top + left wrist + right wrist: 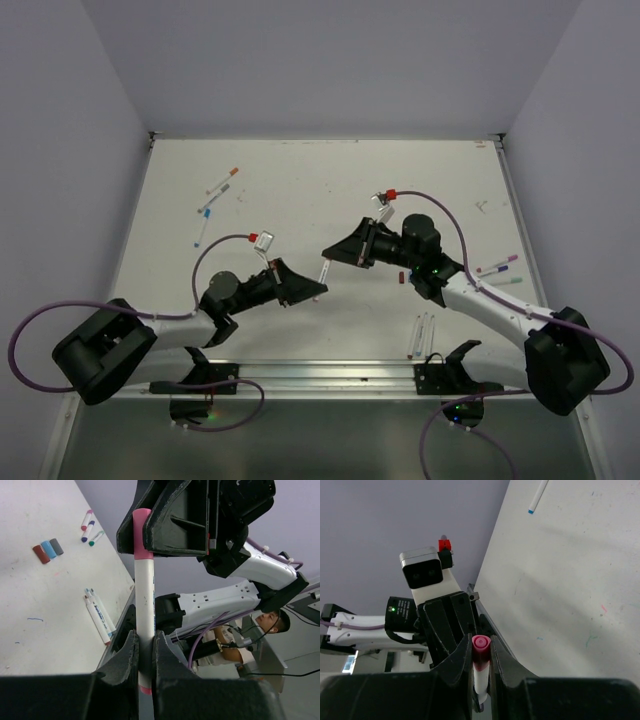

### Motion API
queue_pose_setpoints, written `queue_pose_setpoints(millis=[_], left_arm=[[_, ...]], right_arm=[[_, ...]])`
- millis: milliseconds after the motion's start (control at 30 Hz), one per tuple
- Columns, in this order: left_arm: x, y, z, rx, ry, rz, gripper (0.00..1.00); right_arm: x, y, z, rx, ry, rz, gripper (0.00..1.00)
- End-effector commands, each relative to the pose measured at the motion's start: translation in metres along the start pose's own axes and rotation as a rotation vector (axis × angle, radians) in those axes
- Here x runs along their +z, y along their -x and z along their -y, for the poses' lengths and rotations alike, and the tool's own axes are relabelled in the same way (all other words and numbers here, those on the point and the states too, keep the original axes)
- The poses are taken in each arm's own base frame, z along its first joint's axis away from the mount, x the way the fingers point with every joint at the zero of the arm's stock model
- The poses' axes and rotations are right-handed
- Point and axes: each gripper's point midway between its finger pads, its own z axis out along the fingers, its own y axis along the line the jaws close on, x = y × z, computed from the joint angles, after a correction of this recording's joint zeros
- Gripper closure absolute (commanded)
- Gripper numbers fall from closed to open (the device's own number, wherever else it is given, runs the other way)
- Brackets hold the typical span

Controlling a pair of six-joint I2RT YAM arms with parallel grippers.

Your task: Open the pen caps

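One white pen (323, 272) is held in the air between both arms above the table's middle. My left gripper (146, 637) is shut on the pen's white barrel (145, 605), near its lower end. My right gripper (480, 647) is shut on its pink cap (480, 650), which still sits on the barrel. The cap also shows in the left wrist view (142, 532), between the right fingers. In the top view the left gripper (308, 290) and right gripper (330, 255) nearly meet.
Red (41, 554), blue (48, 549) and grey (56, 546) loose caps lie together on the table. Three capless pens (422, 335) lie near the front rail. Capped pens lie at the far left (208, 208) and at the right (497, 266).
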Motion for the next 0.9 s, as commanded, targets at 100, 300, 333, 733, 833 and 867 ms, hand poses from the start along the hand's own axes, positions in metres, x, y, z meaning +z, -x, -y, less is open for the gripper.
queue_pose_setpoints(millis=[100,300,333,733,833,867], left_arm=[[-0.032,-0.037,0.065,0.094,-0.316,-0.171,1.0],[-0.04,-0.035,0.082,0.13,-0.375,-0.155,1.0],[-0.04,-0.036,0.083,0.137,-0.375,-0.159,1.0],[-0.042,-0.039,0.08,0.192,-0.339,-0.176,1.0],[-0.044,-0.04,0.078,0.196,-0.327,-0.177,1.0],[-0.045,-0.042,0.075,0.197,-0.314,-0.181,1.0]], right_arm=[[-0.012,0.106,-0.003,-0.051,-0.001,0.412,1.0],[-0.015,0.118,-0.003,-0.044,0.033,0.477,1.0],[-0.015,0.118,0.001,-0.038,0.021,0.483,1.0],[-0.03,0.141,0.014,-0.039,0.041,0.594,1.0],[-0.029,0.146,0.016,-0.031,0.037,0.602,1.0],[-0.029,0.147,0.018,-0.028,0.03,0.607,1.0]])
